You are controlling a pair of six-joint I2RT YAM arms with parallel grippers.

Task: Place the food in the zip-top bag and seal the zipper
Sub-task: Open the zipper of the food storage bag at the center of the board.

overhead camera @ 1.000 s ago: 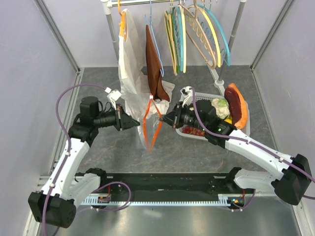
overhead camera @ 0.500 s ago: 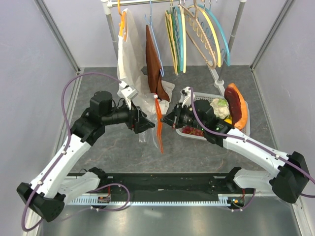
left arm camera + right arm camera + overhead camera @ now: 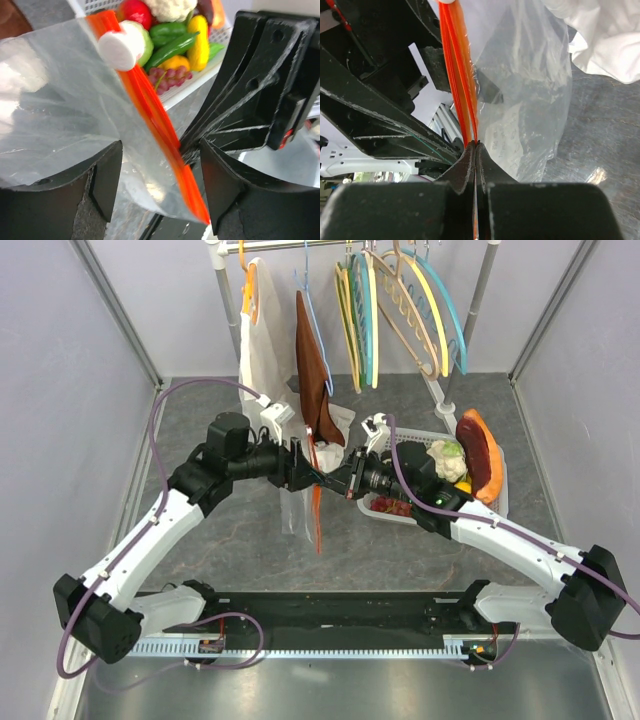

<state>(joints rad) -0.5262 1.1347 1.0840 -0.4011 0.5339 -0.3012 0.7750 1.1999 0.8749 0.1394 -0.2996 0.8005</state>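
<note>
The clear zip-top bag [image 3: 296,502] hangs in the air between the two arms, and its orange zipper [image 3: 317,515] droops down as one strip. My right gripper [image 3: 337,481] is shut on the zipper [image 3: 460,70], pinching it at the fingertips [image 3: 475,145]. My left gripper [image 3: 312,473] is open, its jaws standing on either side of the bag's mouth [image 3: 160,165] without clamping it. A white slider [image 3: 120,45] sits on the zipper [image 3: 150,105]. The food [image 3: 447,458] lies in the white basket [image 3: 420,434] behind the right arm; in the left wrist view it shows as red, green and yellow pieces [image 3: 172,45].
A clothes rack stands at the back with a white garment [image 3: 262,370], a brown garment [image 3: 312,360] and several coloured hangers [image 3: 400,310]. Its post [image 3: 465,330] rises behind the basket. Grey walls close in the left and right sides.
The left gripper let go of the bag's edge, opened and moved right up to the right gripper. The spread mouth collapsed into one hanging orange strip. The right gripper kept its hold.
</note>
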